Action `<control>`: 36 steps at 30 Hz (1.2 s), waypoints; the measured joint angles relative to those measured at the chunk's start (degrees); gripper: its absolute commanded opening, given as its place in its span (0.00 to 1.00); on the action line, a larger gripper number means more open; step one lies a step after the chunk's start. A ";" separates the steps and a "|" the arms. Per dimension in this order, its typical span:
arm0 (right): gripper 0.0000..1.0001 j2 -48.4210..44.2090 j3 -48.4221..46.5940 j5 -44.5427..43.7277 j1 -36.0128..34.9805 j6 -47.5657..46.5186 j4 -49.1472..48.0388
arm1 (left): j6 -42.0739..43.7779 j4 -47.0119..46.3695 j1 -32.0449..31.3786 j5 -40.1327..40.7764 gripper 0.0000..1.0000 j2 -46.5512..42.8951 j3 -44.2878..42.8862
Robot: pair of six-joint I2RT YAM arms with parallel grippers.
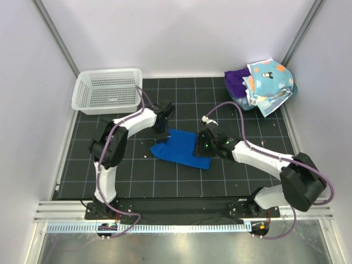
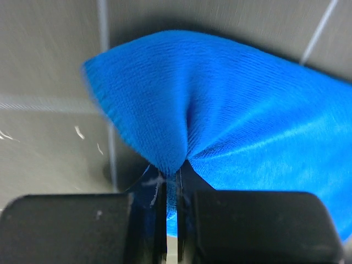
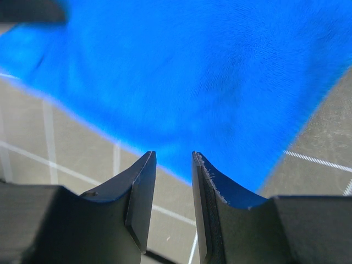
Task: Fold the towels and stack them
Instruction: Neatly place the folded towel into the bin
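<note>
Your left gripper (image 2: 172, 187) is clamped on the blue towel (image 1: 181, 147). In the left wrist view the jaws are pinched tight on a gathered fold, and the cloth puckers out from that pinch point. The pinch is at the towel's far left corner, which is still down at the worktop (image 1: 137, 176).

Your right gripper (image 3: 174, 165) has its jaws slightly apart with nothing between them. In the right wrist view the tips sit just short of the towel's edge, with bare grid mat showing through the gap. From overhead, that gripper sits over the towel's right end.

The blue towel lies near the middle of the worktop, running diagonally from far left to near right. It looks bunched at the left and flatter toward the right.

The polka-dot towel (image 1: 269, 80) sits on a heap in the far right corner, with the purple towel (image 1: 237, 81) touching it on the left. The white mesh basket (image 1: 107, 91) is in the far left corner, well apart from both grippers.
</note>
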State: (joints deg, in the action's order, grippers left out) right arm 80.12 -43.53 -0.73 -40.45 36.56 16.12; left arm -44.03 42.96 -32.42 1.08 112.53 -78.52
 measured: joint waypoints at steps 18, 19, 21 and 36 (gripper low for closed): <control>0.40 -9.75 -7.39 -0.61 0.00 -4.26 10.99 | 16.52 20.96 8.04 38.51 0.00 35.28 -67.12; 0.40 -9.75 -7.37 -0.59 0.00 -4.50 11.39 | 17.53 20.65 9.03 39.12 0.00 35.28 -67.17; 0.40 -9.55 -7.37 -0.59 0.00 -4.85 11.61 | 19.23 19.89 10.38 39.78 0.00 35.28 -67.73; 0.40 -3.82 -7.37 -0.63 0.00 -5.27 11.34 | 29.57 7.26 8.61 40.74 0.00 29.27 -69.46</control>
State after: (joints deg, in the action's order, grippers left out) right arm 76.29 -50.89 -1.37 -40.45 31.29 27.46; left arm -14.46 50.22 -23.81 41.82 141.80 -147.98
